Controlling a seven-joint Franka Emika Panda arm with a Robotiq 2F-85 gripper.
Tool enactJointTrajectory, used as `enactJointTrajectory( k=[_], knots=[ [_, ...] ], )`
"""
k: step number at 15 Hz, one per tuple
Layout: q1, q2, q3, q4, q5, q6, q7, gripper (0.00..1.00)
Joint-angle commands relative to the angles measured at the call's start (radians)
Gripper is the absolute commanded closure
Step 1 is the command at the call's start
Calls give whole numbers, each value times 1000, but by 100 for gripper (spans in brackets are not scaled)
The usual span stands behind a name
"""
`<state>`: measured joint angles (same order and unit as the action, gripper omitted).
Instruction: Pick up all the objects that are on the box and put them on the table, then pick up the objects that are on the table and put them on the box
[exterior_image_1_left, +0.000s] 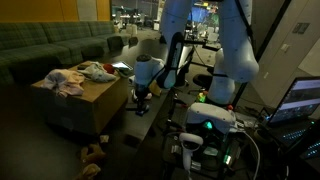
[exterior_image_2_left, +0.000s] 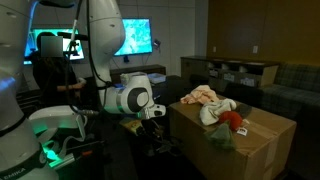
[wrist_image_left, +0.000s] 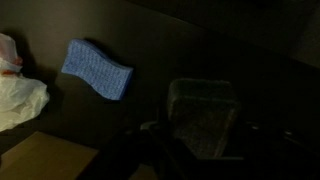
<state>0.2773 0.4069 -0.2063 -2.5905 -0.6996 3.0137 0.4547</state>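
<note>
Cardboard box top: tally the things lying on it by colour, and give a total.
Pinkish-white crumpled cloth: 1
White-grey crumpled cloth: 1
Small red ball: 1
Dark teal-grey cloth: 1
Total on the large tan cardboard box: 4

From my screen the box (exterior_image_2_left: 262, 148) looks like matt tan cardboard, and the cloths (exterior_image_2_left: 206, 98) near one corner of its top look soft and crumpled. The table (wrist_image_left: 180, 60) is dark and smooth (only a faint sheen). The blue pad (wrist_image_left: 97, 70) looks rough and grainy. The arm shell (exterior_image_2_left: 130, 98) is glossy white.
</note>
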Motion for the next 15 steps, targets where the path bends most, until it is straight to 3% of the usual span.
enactJointTrajectory(
  k=[1, 4, 11, 12, 13, 15],
  knots=[
    [84, 136, -43, 76, -9, 68, 104, 68],
    [112, 225, -36, 123, 9, 101, 148, 68],
    [87, 382, -24, 235, 34, 122, 178, 68],
    [88, 396, -27, 247, 34, 125, 185, 65],
    [84, 408, -25, 259, 36, 127, 189, 25],
    [75, 421, -27, 276, 37, 125, 195, 11]
  ],
)
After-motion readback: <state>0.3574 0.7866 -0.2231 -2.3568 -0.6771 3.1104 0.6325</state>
